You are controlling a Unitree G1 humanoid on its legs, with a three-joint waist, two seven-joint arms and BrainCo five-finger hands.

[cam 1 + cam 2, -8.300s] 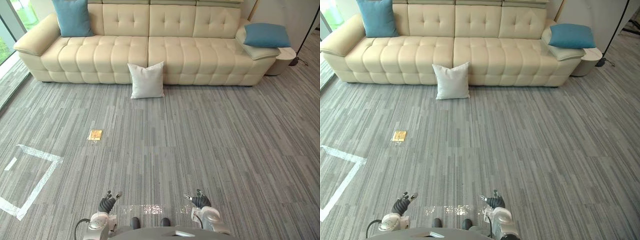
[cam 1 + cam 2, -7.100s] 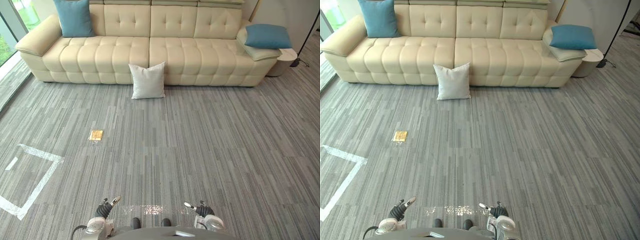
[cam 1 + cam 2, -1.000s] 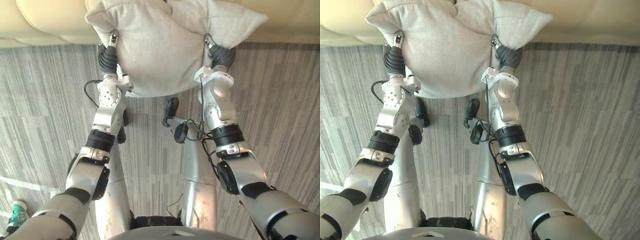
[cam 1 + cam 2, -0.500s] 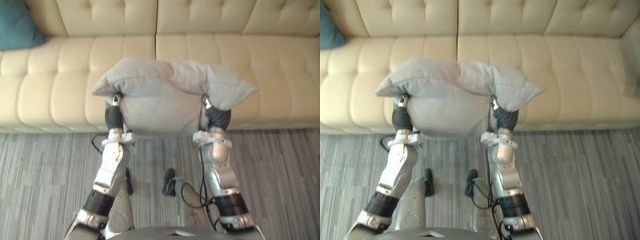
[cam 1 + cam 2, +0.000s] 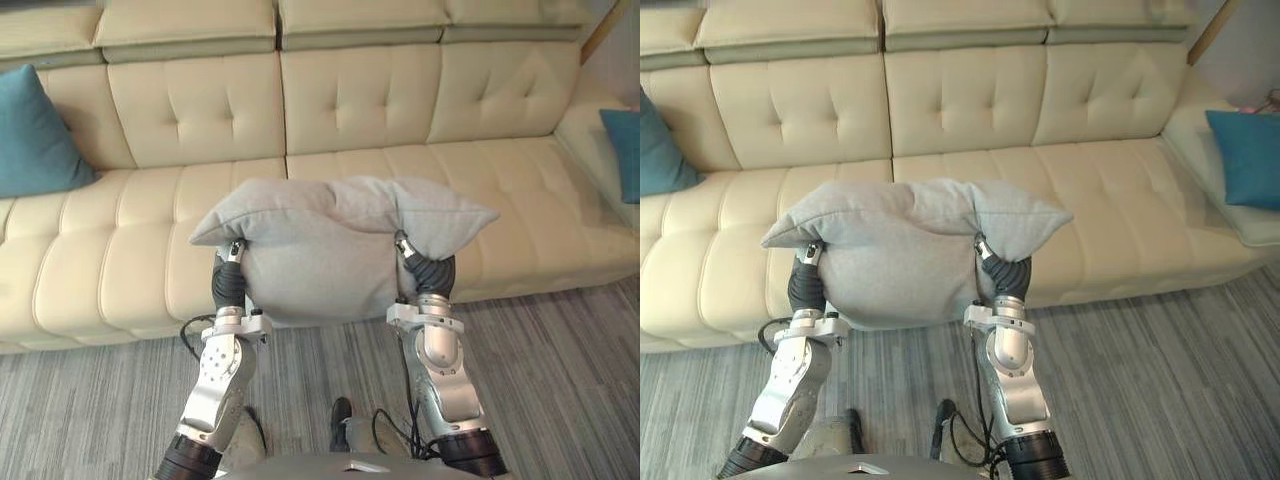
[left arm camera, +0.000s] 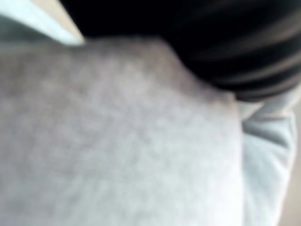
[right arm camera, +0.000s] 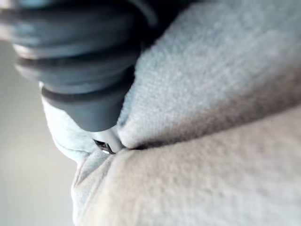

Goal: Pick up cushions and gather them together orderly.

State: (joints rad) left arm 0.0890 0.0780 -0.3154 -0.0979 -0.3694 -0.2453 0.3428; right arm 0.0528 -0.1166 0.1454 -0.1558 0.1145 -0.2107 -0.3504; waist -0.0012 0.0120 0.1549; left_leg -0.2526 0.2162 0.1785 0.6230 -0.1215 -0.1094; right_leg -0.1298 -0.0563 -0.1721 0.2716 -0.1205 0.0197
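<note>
the grey cushion [image 5: 330,245] is up off the floor, carried between the left hand [image 5: 228,283] and right hand [image 5: 428,272] before the sofa [image 5: 350,100], their grip buried in cloth so i cannot tell it; placing it beside the blue cushion [image 5: 35,135] looks not yet done.

Sofa [image 5: 350,110]: cream leather, long, stands on the floor and runs across the whole far side of the eye views.
Backrest [image 5: 960,95]: upright, with button tufts, in separate panels side by side.
Seat [image 5: 1120,190]: wide, divided by seams into padded sections.
Left teal cushion [image 5: 30,135]: stands on the seat at the left end and leans against the backrest.
Right teal cushion [image 5: 1250,155]: lies on the right armrest [image 5: 1190,150], well apart from the other one.
Floor [image 5: 560,380]: grey carpet with fine stripes, reaches up to the sofa front.
</note>
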